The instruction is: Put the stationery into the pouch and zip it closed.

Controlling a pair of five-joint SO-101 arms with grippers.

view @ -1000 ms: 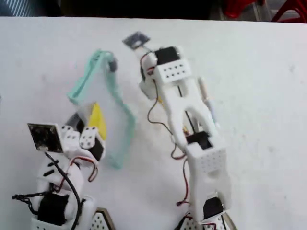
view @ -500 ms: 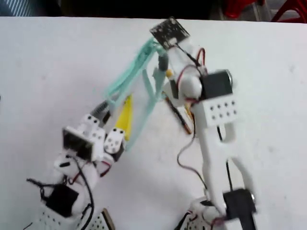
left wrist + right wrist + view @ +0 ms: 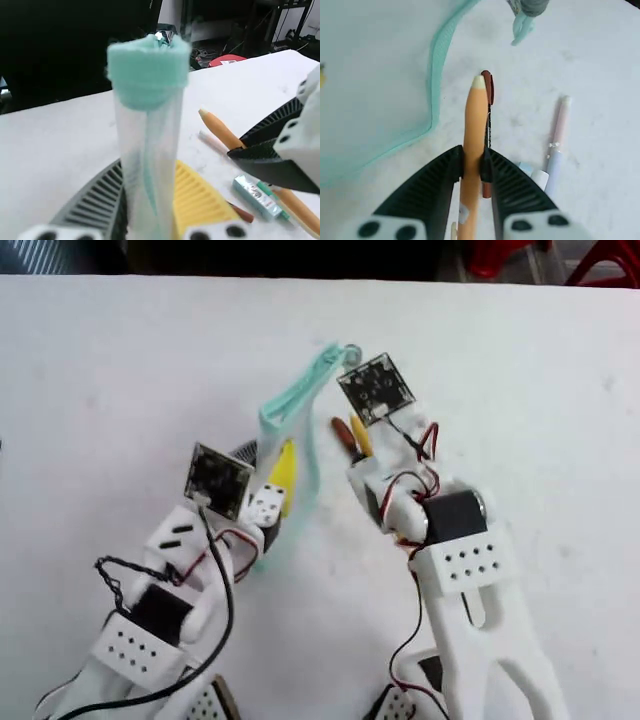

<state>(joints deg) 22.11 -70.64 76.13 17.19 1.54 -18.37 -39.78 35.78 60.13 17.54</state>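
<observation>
Since half a second ago the right arm has drawn back toward its base. The right gripper (image 3: 352, 448) has left the pouch's far end and now sits just beside the pouch (image 3: 292, 412), on the right arm's side of it. The left arm has moved forward and to the right, carrying the pouch along. Seen from above, the pouch has gone from a broad spread to a narrow strip, nearly edge-on.

The pouch is clear with a teal rim and stands upright, pinched between the grey and yellow fingers of the left gripper (image 3: 150, 202). Whether anything is inside I cannot tell. Its zip pull (image 3: 522, 20) hangs at the end away from the left gripper.

The right gripper's black jaws are clamped on an orange pen (image 3: 472, 125), whose tip points along the pouch's rim. A brown pen (image 3: 487, 115) runs alongside it between the jaws; I cannot tell whether it is gripped or lies beneath.

On the table (image 3: 120, 360), a pink pen (image 3: 559, 127) and a small teal tube (image 3: 256, 194) lie on the far side of the right gripper from the pouch, apart from it.
</observation>
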